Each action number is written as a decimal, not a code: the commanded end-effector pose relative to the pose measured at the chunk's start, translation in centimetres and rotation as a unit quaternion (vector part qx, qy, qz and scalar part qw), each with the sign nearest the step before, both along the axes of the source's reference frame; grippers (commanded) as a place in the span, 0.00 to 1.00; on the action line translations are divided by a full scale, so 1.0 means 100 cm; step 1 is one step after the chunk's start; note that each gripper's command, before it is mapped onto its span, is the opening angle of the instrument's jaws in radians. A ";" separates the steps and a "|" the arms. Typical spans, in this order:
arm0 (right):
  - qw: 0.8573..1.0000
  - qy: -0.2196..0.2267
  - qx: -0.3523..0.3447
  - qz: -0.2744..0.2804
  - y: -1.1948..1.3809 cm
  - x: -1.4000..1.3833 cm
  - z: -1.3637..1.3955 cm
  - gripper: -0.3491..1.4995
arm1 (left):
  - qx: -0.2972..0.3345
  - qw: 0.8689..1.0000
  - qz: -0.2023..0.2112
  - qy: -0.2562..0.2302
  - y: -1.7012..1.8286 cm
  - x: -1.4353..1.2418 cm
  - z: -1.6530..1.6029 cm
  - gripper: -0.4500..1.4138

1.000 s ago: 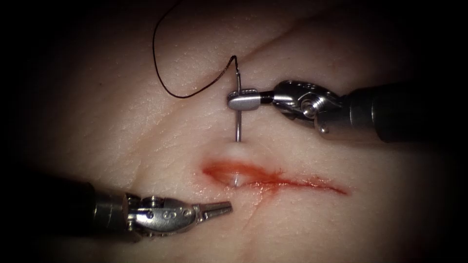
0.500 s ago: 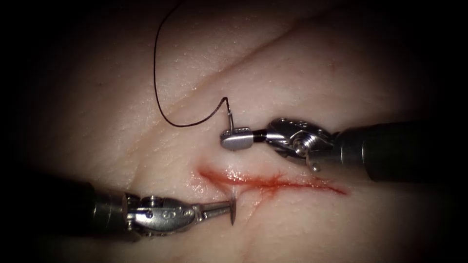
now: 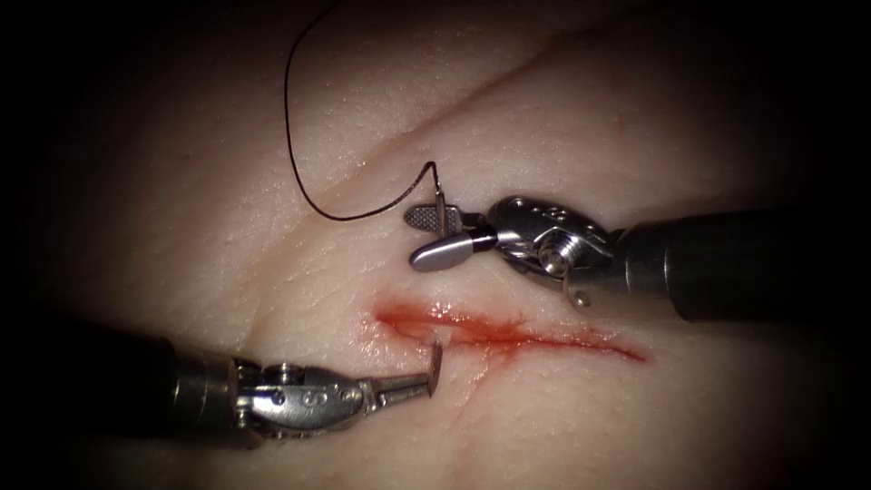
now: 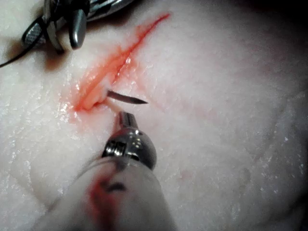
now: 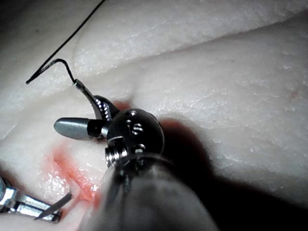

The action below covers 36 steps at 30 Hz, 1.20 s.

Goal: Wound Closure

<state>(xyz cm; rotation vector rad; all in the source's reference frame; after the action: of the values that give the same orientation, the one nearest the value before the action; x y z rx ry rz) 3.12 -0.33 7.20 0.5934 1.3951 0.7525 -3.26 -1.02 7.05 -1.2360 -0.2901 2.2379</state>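
The curved needle [image 3: 439, 209] is in the tissue [image 3: 272, 227] at the left end of the cut [image 3: 517, 338]. Its tail stands up on the far side, between the open jaws of my right tool [image 3: 412, 240], which no longer grip it. The dark thread [image 3: 299, 172] loops away from the tail up and to the left. The needle's point [image 3: 435, 358] sticks out of the cut's near edge. My left tool [image 3: 426, 386] is shut with its tip just at that point, holding nothing I can see. In the left wrist view the point [image 4: 127, 98] lies just beyond the left tool [image 4: 126, 118].
Red fluid [image 3: 408, 319] wets the cut, most at its left end. A skin crease [image 3: 508, 82] runs diagonally across the tissue on the far side. The right tool's shaft [image 3: 753, 263] comes in above the cut's right half.
The right tool moved down and drove the needle through the tissue; its point came out at the near edge by the left tool. The right jaws then opened off the needle.
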 end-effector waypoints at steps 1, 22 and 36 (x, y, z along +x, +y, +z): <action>1.000 -0.014 -0.023 0.001 0.0002 0.0005 -0.0001 0.96 | 0.001 1.000 0.001 0.000 -0.0006 -0.0004 0.0005 0.17; 0.985 -0.142 -0.096 0.013 0.0001 -0.0008 -0.0025 0.74 | 0.002 1.000 0.002 -0.002 -0.0008 -0.0005 0.0003 0.17; 0.991 -0.127 0.022 -0.015 -0.0008 -0.0020 -0.0013 0.00 | 0.001 1.000 0.005 -0.003 -0.0011 0.0001 -0.0001 0.17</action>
<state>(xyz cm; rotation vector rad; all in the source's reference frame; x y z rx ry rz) 2.85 -0.37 7.04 0.5428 1.1380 0.8101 -3.20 -1.08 6.98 -1.2447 -0.3001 2.2409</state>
